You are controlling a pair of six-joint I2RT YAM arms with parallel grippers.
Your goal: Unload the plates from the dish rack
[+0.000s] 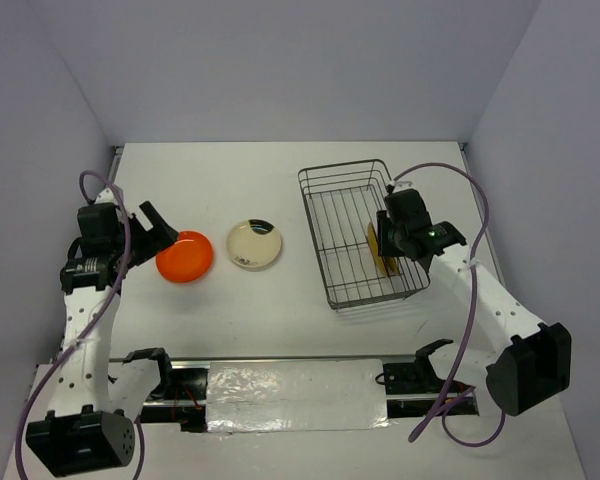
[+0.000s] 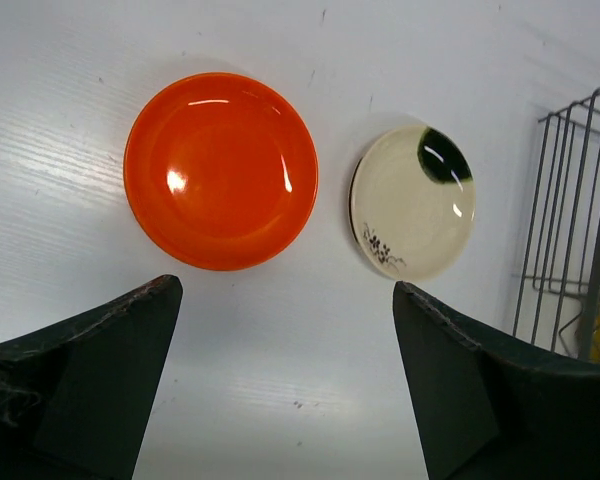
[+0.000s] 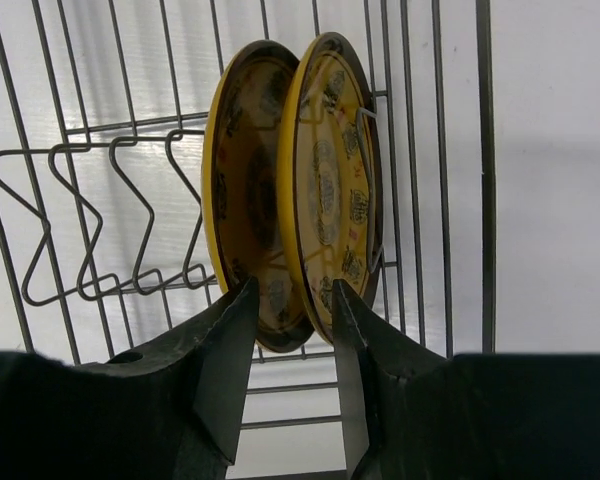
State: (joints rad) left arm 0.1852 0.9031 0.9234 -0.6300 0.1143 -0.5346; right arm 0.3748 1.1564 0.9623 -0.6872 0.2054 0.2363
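Left gripper [image 2: 287, 290] hangs over the table [image 2: 280, 420], jaws wide apart, holding nothing. Just past its fingertips the orange plate [image 2: 220, 170] lies flat, and the cream plate [image 2: 412, 205] with a dark patch is beside it, not touching. Right gripper [image 3: 290, 330] is down inside the dish rack [image 3: 120, 125], fingers [image 3: 230, 350] narrowly apart either side of the lower rims of a yellow patterned plate [image 3: 242, 180] and a second yellow plate [image 3: 330, 180], both on edge. Can't tell if it's clamped.
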